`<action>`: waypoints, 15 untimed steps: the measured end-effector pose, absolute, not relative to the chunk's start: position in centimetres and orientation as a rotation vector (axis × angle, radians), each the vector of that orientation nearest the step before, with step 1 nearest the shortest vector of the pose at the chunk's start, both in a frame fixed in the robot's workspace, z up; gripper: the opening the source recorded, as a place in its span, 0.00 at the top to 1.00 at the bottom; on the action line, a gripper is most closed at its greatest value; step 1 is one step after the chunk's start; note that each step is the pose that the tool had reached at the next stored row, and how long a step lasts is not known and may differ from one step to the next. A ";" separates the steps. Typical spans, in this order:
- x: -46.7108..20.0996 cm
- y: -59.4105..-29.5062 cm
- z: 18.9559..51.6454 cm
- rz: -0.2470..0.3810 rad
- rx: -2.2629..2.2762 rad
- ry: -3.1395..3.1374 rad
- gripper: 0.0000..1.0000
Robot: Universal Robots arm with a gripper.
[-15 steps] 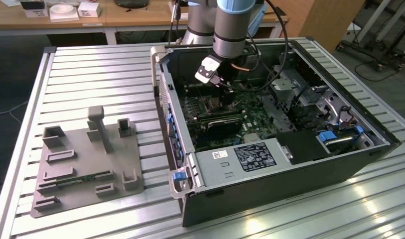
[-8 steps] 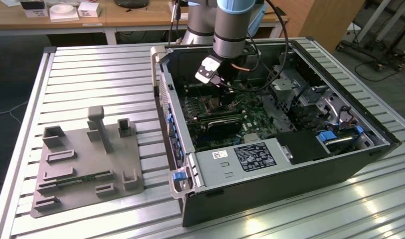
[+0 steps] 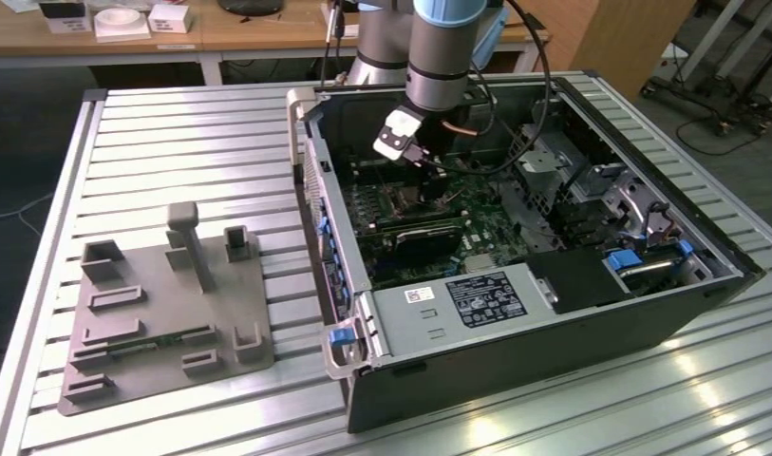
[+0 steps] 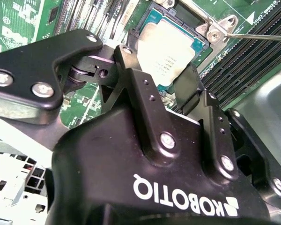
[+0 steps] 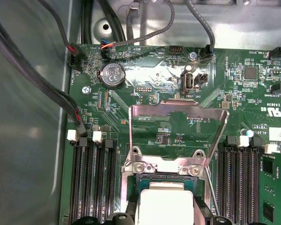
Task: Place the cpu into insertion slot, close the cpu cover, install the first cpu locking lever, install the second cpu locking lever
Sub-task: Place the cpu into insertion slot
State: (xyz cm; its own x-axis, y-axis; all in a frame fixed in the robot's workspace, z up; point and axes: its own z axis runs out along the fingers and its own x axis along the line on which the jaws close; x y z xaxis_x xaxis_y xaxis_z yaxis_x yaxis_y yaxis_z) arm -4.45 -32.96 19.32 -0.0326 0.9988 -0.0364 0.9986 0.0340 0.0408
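Note:
The cpu (image 4: 167,49), a flat silvery square, lies level over the insertion slot (image 5: 127,187) on the green motherboard (image 3: 487,233). My gripper (image 4: 161,65) reaches down inside the computer case (image 3: 513,361). Its black fingers (image 4: 136,84) press against two opposite edges of the cpu (image 5: 166,201), so it is shut on it. The cpu cover (image 5: 178,105), a thin silvery frame with a large cut-out, stands swung up on its hinge beyond the slot. A thin wire locking lever (image 4: 257,36) sticks out beside the slot. In the exterior view the gripper (image 3: 426,195) hangs low over the board.
Long black memory slots (image 5: 91,183) flank the socket on both sides. A coin battery (image 5: 113,75) and black cables (image 5: 61,93) lie beyond it. The power supply (image 3: 468,299) fills the case's near end. A grey fixture block (image 3: 158,313) sits on the slatted table.

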 end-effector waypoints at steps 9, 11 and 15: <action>-4.4 -33.0 19.3 0.007 2.145 2.220 0.45; -4.4 -33.0 19.3 0.006 2.145 2.221 0.38; -4.4 -33.0 19.3 0.006 2.144 2.221 0.38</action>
State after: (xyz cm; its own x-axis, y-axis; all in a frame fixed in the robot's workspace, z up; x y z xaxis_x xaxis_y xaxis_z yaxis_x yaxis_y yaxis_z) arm -4.44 -32.96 19.32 -0.0346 0.9987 -0.0365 0.9985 0.0361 0.0407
